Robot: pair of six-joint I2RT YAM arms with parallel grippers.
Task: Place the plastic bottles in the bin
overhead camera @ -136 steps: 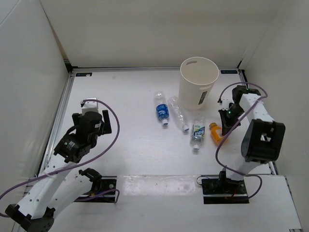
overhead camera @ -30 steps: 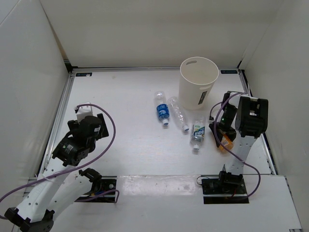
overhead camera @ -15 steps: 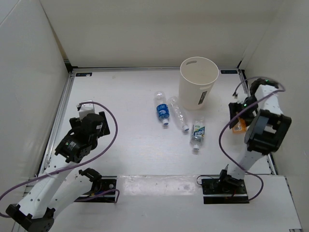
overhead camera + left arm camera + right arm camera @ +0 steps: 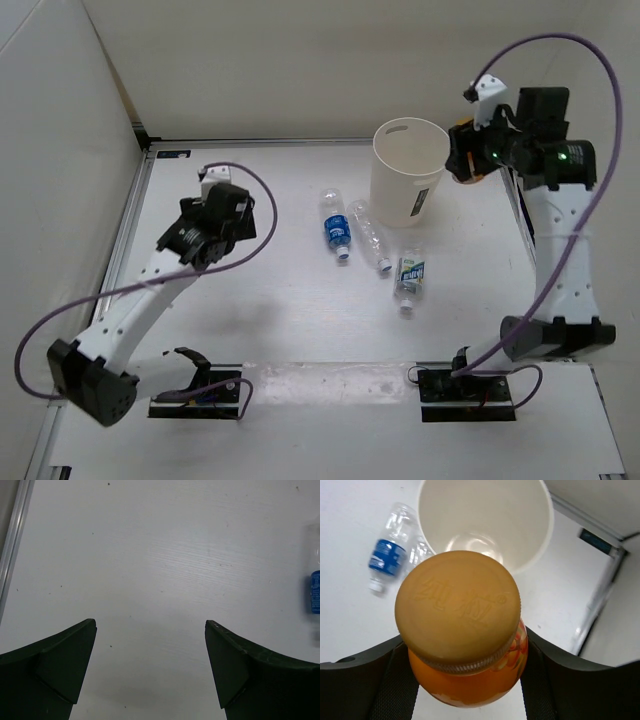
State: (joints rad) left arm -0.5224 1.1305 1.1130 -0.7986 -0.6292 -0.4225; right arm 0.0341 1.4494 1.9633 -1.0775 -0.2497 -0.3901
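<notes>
My right gripper [image 4: 467, 160] is shut on the orange bottle [image 4: 470, 672], whose pale cap [image 4: 457, 605] points at the camera. It holds the bottle raised, beside the right rim of the cream bin [image 4: 408, 178]. In the right wrist view the bin's open mouth [image 4: 485, 525] lies at the top, beyond the bottle. The blue-label bottle [image 4: 336, 228], the plain clear bottle [image 4: 371, 236] and the green-white-label bottle [image 4: 409, 272] lie on the table in front of the bin. My left gripper [image 4: 222, 232] is open and empty over bare table, left of the blue-label bottle [image 4: 315, 590].
White walls enclose the table on the left, back and right. A metal rail [image 4: 135, 215] runs along the left edge and shows in the left wrist view [image 4: 12, 545]. Another rail [image 4: 600, 605] runs along the right edge.
My right arm has lifted the orange bottle from the table at the right up to the bin's right rim. My left arm has reached forward and right towards the middle.
</notes>
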